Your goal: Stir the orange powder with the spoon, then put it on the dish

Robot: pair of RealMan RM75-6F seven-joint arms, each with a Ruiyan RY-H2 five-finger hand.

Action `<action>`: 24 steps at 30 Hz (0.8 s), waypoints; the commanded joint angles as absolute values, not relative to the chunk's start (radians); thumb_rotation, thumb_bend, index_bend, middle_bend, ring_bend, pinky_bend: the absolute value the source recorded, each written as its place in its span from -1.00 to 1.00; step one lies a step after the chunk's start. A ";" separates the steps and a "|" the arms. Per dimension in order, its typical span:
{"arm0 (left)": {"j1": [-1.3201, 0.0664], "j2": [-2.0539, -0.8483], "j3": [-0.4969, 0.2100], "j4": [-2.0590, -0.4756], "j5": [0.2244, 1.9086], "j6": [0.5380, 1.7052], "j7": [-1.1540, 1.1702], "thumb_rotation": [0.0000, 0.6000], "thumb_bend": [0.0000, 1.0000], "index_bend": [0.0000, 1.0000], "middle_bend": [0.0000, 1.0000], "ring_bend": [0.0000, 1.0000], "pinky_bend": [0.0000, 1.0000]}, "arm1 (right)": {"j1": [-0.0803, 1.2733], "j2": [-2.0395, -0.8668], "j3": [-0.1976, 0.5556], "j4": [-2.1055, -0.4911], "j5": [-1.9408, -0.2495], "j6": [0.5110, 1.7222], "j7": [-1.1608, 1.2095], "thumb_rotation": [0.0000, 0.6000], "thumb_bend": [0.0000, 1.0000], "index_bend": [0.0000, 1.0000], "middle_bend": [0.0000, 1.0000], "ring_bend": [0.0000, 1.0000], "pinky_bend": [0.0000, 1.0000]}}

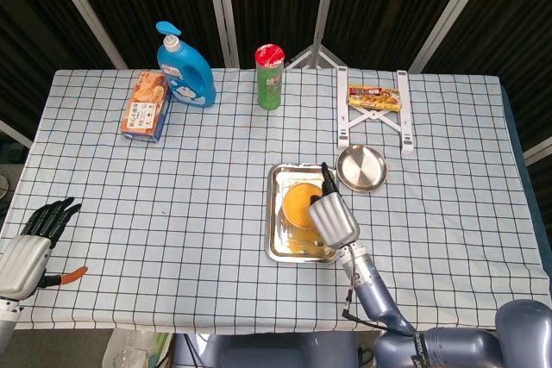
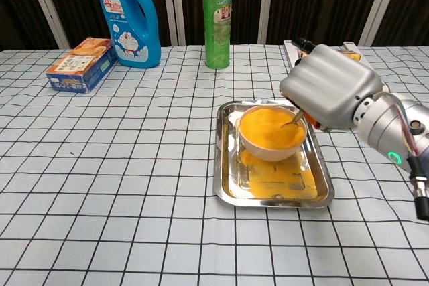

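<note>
A white bowl (image 2: 271, 145) heaped with orange powder (image 2: 267, 127) stands in a steel tray (image 2: 224, 185), where more powder is spilt. My right hand (image 2: 330, 86) hovers over the bowl's right rim and holds a spoon (image 2: 295, 118) whose tip dips into the powder. From the head view the same right hand (image 1: 334, 217) covers the bowl's right side, with orange powder (image 1: 296, 205) showing to its left. The round steel dish (image 1: 361, 168) lies just right of the tray (image 1: 278, 239). Near the table's front left corner my left hand (image 1: 30, 243) hovers with its fingers spread and nothing in it.
At the back stand a blue detergent bottle (image 1: 184, 66), an orange box (image 1: 144, 107) and a green tube can (image 1: 269, 76). A white stand (image 1: 373, 109) holding a snack packet sits behind the dish. The thumb of my left hand has an orange tip.
</note>
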State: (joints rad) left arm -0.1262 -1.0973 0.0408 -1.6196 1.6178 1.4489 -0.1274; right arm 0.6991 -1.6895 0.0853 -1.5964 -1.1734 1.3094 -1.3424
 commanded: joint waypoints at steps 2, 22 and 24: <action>-0.127 -1.097 0.041 -1.620 1.618 1.449 -0.127 1.00 -1.00 -1.00 -1.00 -1.00 -1.00 | 0.698 -1.685 0.076 -1.623 -1.190 1.308 -1.340 1.00 0.68 0.51 0.36 -0.30 -1.00; -0.127 -1.098 0.041 -1.617 1.619 1.450 -0.129 1.00 -1.00 -1.00 -1.00 -1.00 -1.00 | 0.681 -1.690 0.066 -1.695 -1.192 1.308 -1.320 1.00 0.68 0.51 0.36 -0.30 -1.00; -0.127 -1.099 0.041 -1.617 1.620 1.450 -0.128 1.00 -1.00 -1.00 -1.00 -1.00 -1.00 | 0.683 -1.689 0.068 -1.695 -1.199 1.310 -1.318 1.00 0.68 0.51 0.36 -0.30 -1.00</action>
